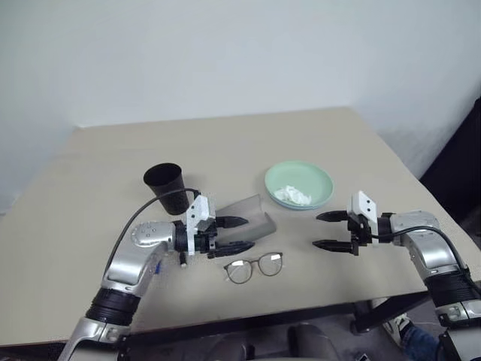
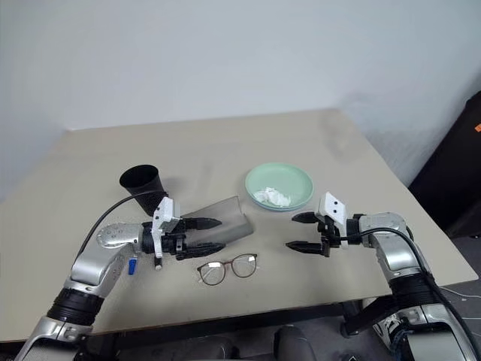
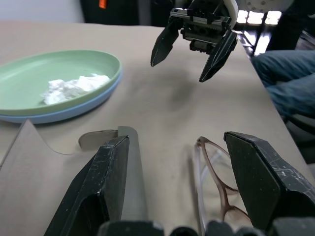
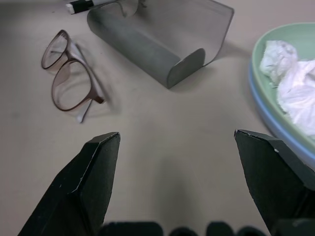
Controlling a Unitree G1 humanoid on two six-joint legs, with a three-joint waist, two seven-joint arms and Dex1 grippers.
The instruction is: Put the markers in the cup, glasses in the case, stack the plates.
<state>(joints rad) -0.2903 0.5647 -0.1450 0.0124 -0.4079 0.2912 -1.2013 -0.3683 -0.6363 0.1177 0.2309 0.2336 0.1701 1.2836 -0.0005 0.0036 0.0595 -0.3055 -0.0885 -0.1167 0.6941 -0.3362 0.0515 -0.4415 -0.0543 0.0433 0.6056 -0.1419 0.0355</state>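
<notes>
Table plain beige, no pattern; wall pale grey-white. Cup black; glasses brown-framed with clear lenses; case grey with a frosted translucent lid. Mint green plate sits on light blue plate, holding white tissue; gripper fingers black.

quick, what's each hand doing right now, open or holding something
Left hand: open, holding nothing, by the case.
Right hand: open, holding nothing, above the bare table.
</notes>
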